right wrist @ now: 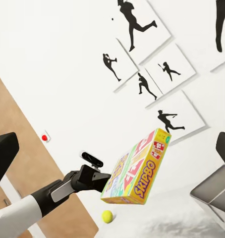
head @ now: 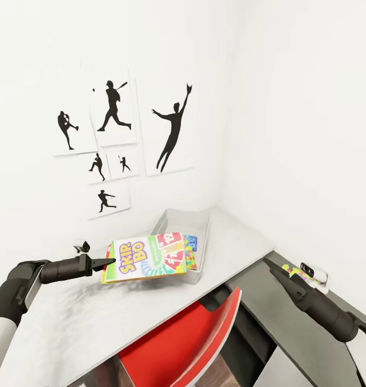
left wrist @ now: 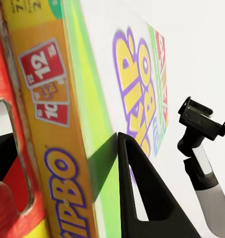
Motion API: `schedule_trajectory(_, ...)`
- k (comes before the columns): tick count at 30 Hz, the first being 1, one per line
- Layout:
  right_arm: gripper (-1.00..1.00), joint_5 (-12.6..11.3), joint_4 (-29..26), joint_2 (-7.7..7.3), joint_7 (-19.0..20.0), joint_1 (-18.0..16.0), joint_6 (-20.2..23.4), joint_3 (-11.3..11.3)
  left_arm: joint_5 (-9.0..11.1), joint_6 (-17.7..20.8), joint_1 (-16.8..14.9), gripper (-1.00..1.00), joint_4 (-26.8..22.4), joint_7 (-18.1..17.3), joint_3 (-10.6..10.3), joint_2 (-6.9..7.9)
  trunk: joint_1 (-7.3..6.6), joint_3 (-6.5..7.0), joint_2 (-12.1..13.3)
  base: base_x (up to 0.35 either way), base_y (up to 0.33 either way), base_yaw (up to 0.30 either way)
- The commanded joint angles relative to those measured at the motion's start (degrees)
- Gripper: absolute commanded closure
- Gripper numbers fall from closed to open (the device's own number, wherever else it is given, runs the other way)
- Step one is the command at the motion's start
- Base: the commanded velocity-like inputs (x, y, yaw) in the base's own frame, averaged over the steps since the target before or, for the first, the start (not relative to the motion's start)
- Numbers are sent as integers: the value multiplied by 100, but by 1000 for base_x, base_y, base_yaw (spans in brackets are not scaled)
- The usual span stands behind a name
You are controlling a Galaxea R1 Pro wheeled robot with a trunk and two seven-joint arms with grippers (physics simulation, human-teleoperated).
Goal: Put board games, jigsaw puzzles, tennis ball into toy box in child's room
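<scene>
Holding Skip-Bo box point(head: 145, 258) over toy box point(head: 174, 223), left gripper point(head: 108, 263)

Your left hand point(head: 108, 263) holds the game point(head: 146, 257) by its near end, flat and lifted off the surface point(head: 97, 317). The game's far end reaches over the near rim of the box point(head: 201, 250), which sits beyond your hand toward the corner. More boxes point(head: 189, 252) lie inside it, under the held game. The ball point(right wrist: 107, 216) rests on the surface below the hand. Your right hand point(head: 271, 267) hangs well apart, off the surface's edge, beside the chair point(head: 188, 344).
</scene>
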Motion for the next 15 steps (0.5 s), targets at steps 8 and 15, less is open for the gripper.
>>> schedule_trajectory(8, -100, -33, -3, -1, 5, -7, 49, -1, -1, 65, -5, 100, -1, -20, -4, 1, 4, -13, -13, 69, -186, 222)
schedule_trajectory(15, -100, -33, -4, 0, 5, -5, 49, 0, -1, 66, -5, 100, -1, -19, 0, -2, 4, -13, -13, 151, -69, 85)
